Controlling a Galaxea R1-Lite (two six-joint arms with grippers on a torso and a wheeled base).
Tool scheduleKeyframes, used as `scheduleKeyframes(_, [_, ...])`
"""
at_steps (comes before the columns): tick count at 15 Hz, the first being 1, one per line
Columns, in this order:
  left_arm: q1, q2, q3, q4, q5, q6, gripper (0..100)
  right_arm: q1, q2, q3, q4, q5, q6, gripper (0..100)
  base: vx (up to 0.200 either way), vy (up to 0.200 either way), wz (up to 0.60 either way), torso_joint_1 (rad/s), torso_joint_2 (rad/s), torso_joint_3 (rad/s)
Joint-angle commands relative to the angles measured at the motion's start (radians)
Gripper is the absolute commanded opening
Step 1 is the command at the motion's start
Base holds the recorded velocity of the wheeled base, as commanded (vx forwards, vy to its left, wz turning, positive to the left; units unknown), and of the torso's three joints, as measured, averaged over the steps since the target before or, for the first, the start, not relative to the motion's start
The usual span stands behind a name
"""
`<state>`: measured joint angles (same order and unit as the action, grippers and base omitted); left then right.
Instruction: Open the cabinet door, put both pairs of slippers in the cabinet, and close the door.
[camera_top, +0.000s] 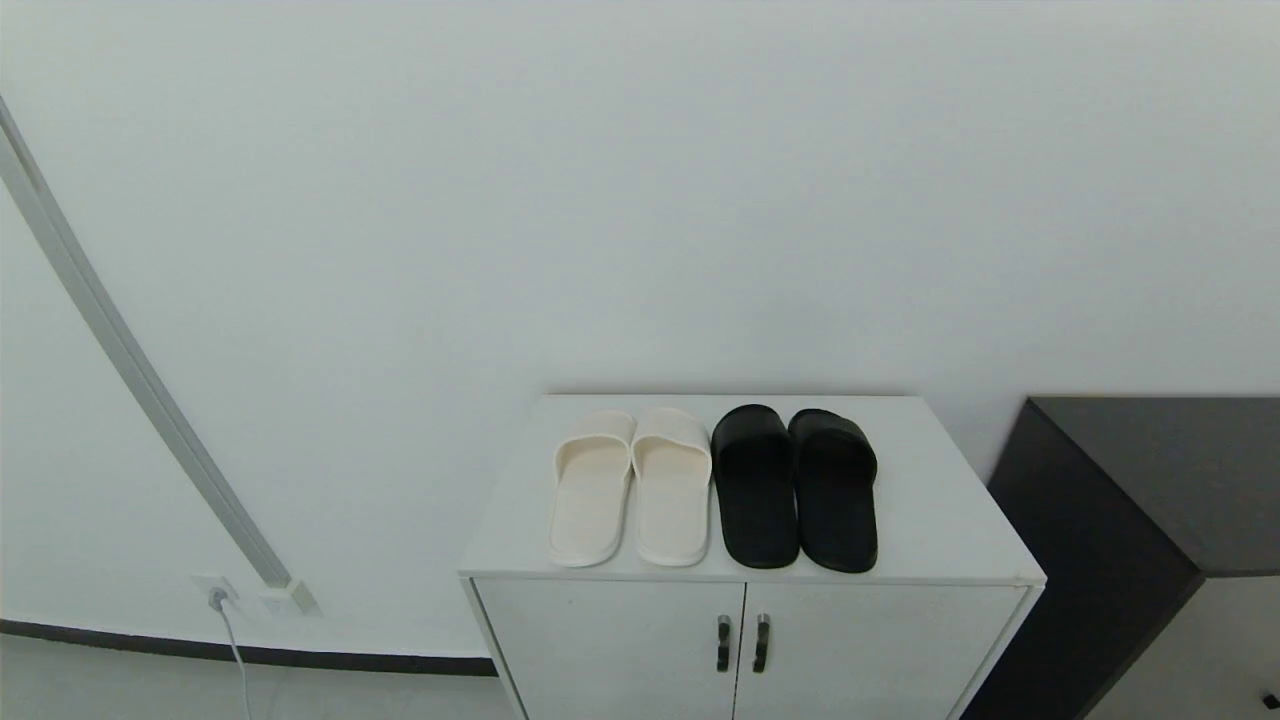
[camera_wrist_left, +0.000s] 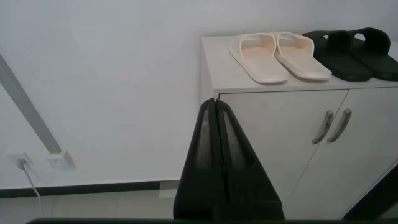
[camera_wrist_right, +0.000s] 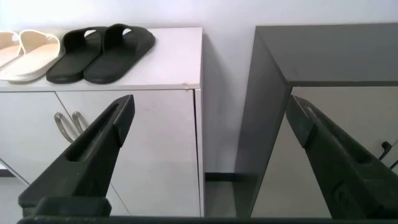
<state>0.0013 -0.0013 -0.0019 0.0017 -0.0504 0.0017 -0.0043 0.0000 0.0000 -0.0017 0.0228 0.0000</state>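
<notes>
My left gripper has its fingers pressed flat together with nothing between them. It sits low, facing the left front corner of the white cabinet, apart from it. My right gripper has its fingers spread wide and empty. Between them I see the cabinet's right side and the dark cabinet next to it. It touches neither.

Both pairs of slippers are on top of the white cabinet, side by side in one row. The cream pair is on my left and the black pair on my right. The inner cream slipper and the inner black one are just beside each other, maybe touching. All four lie flat, sole down, with the straps toward the wall and the heels near the front edge. Within each pair the two slippers sit pressed together.

The cabinet's two doors, the left door and the right door, are closed and flush. Two dark vertical handles sit just beside each other at the centre seam, one on each door.

The cabinet stands against the white wall. The dark cabinet stands on its right side, close by with a narrow gap.

On the wall to my left, a grey conduit runs down diagonally to a box by a socket. A plug with a white cable hangs down from the socket. A dark baseboard runs along the bottom of the wall.
</notes>
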Motion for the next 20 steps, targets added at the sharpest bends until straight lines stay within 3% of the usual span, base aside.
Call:
scheduleKeyframes(1, [0.0, 0.001, -0.001, 0.0, 0.0, 0.0, 0, 0.0, 0.002, 0.0, 0.0, 0.0, 0.0, 100, 0.0, 0.0, 0.0, 0.0, 0.0, 0.0])
scheduleKeyframes(5, [0.0, 0.001, 0.0, 0.0, -0.002, 0.003, 0, 0.0, 0.0, 0.0, -0.008, -0.014, -0.015, 100, 0.0, 0.0, 0.0, 0.0, 0.0, 0.0])
scheduleKeyframes(6, [0.0, 0.001, 0.0, 0.0, 0.0, 0.003, 0, 0.0, 0.005, -0.06, -0.041, -0.037, 0.006, 100, 0.0, 0.0, 0.0, 0.0, 0.0, 0.0])
scheduleKeyframes(7, [0.0, 0.001, -0.001, 0.0, -0.002, 0.003, 0, 0.001, 0.06, -0.199, -0.021, -0.037, 0.074, 100, 0.0, 0.0, 0.0, 0.0, 0.0, 0.0])
scheduleKeyframes(9, [0.0, 0.001, -0.001, 0.0, -0.002, 0.001, 0, -0.008, 0.137, -0.23, 0.098, 0.045, -0.006, 100, 0.0, 0.0, 0.0, 0.0, 0.0, 0.0])
scheduleKeyframes(13, [0.0, 0.001, 0.0, 0.0, 0.0, 0.003, 0, 0.001, 0.295, -0.158, 0.115, 0.163, -0.015, 100, 0.0, 0.0, 0.0, 0.0, 0.0, 0.0])
scheduleKeyframes(17, [0.0, 0.001, -0.001, 0.0, 0.0, -0.003, 0, 0.007, 0.546, -0.198, -0.015, 0.218, -0.009, 100, 0.0, 0.0, 0.0, 0.0, 0.0, 0.0])
scheduleKeyframes(20, [0.0, 0.001, -0.001, 0.0, 0.0, -0.005, 0, 0.09, 0.784, -0.235, -0.176, 0.204, 0.018, 100, 0.0, 0.0, 0.0, 0.0, 0.0, 0.0])
